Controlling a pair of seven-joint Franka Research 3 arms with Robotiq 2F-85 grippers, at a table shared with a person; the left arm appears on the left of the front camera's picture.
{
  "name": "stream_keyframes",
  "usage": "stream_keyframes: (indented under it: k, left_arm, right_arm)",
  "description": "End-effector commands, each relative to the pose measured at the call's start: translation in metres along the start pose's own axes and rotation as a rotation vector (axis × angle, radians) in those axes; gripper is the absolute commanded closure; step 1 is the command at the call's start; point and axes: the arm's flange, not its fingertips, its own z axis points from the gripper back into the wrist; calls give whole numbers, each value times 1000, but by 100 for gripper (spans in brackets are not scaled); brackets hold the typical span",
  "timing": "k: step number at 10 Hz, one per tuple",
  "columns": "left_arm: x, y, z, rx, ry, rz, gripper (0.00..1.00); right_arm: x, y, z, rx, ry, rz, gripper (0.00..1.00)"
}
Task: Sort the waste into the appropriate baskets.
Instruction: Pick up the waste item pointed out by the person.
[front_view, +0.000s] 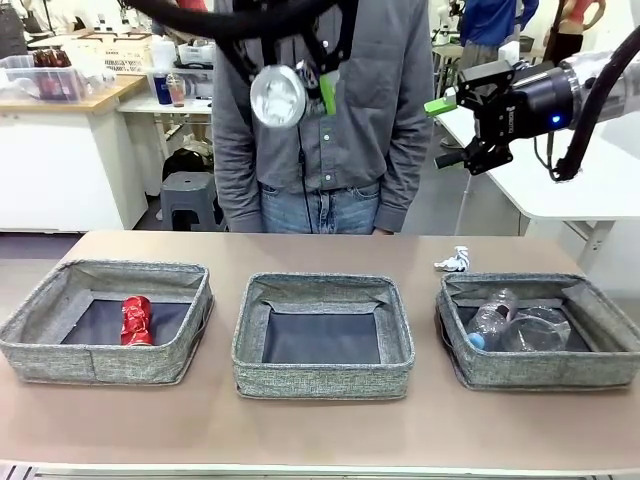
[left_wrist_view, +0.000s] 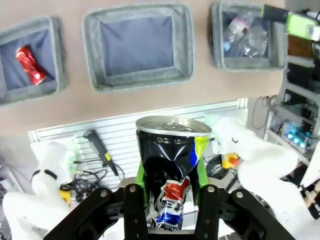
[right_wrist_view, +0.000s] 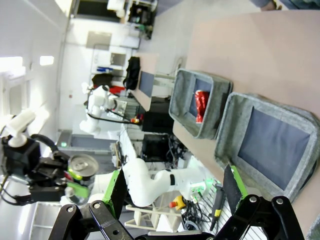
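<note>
My left gripper (left_wrist_view: 171, 170) grips the dark blue soda can (left_wrist_view: 167, 145) high up: I should centre over the basket (left_wrist_view: 56, 60) holding the crushed red can (left_wrist_view: 30, 64), lower, then release.

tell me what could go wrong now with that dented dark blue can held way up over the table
1. The left gripper grips the dented dark blue soda can high above the table. Dropped from there, it could bounce off a soft rim or miss the left grey woven basket, where the crushed red can lies.
2. The crumpled white-and-blue wrapper lies on the table close behind the right grey basket, likely awkward to pinch.
</note>
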Motion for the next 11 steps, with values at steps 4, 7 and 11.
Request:
stream_keyframes:
  k: [4,7,11]
  left_arm:
    - [0,-19,23,32,-53,1,62]
    - [0,-19,23,32,-53,1,62]
    - [0,-19,23,32,-53,1,62]
  right_arm:
    - [1,3,1,-14,0,-14,0]
    - [1,3,1,-14,0,-14,0]
    - [1,3,1,-14,0,-14,0]
